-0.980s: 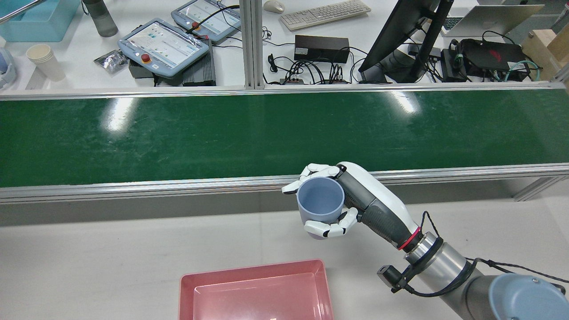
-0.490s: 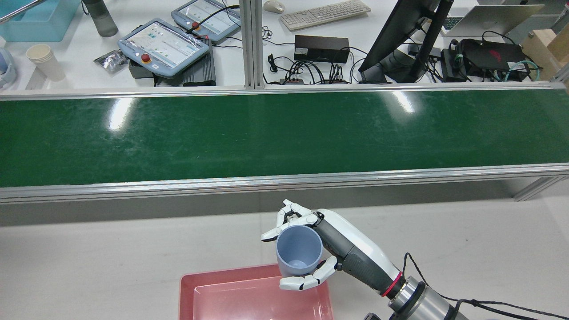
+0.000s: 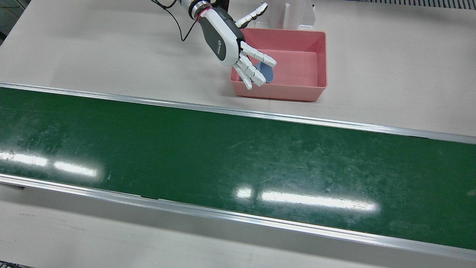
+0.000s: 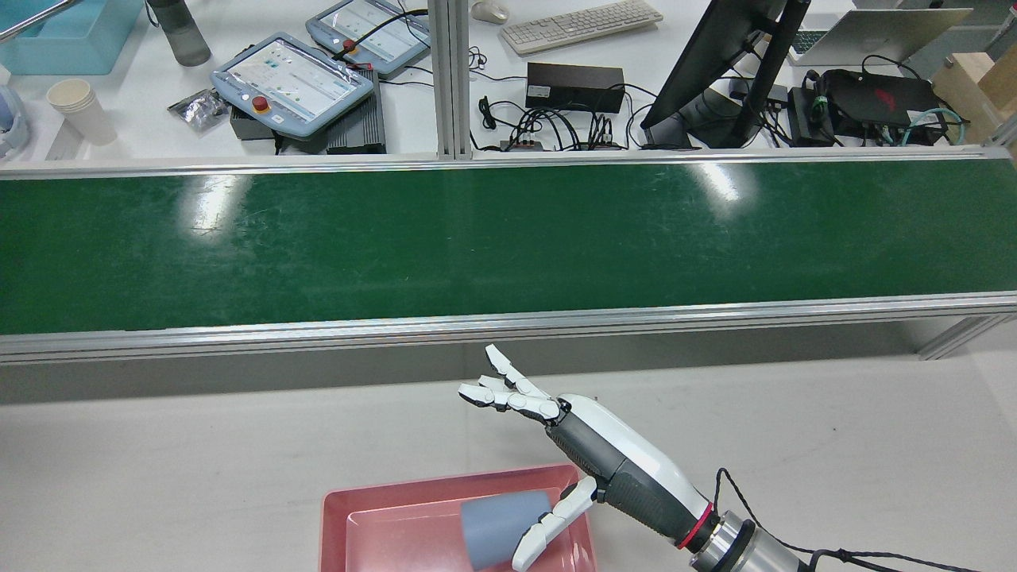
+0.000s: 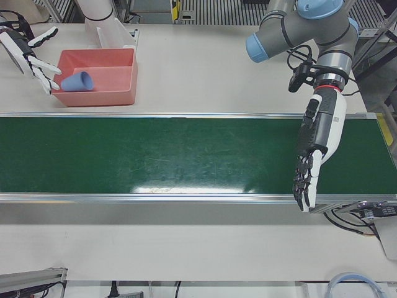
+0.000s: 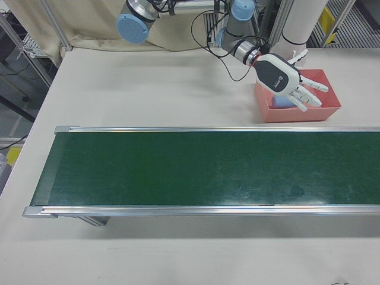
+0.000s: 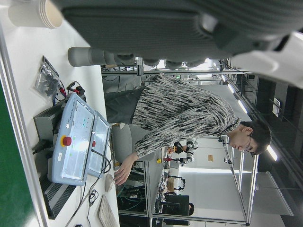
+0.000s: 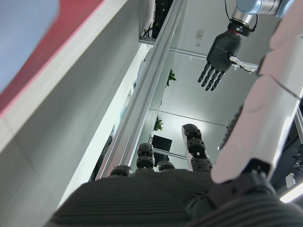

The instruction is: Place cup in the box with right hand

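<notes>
Blue-grey plastic cup (image 4: 506,527) on its side inside pink box (image 4: 445,489), at corner nearest right hand (image 4: 548,433). Right hand released, fingers spread, hovering over box rim. Left hand (image 5: 314,152) idle over green conveyor (image 3: 238,163), fingers straight, empty. Cup likely light, rigid, smooth; may roll. Regrasp round wall. Desk (image 4: 199,461) open around box.

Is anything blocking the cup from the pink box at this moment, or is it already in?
Nothing visible stands in the way. The cup already lies on its side inside the pink box, at the end nearest the right hand, which is open above the box's edge. The left hand hangs over the conveyor belt, far off.
</notes>
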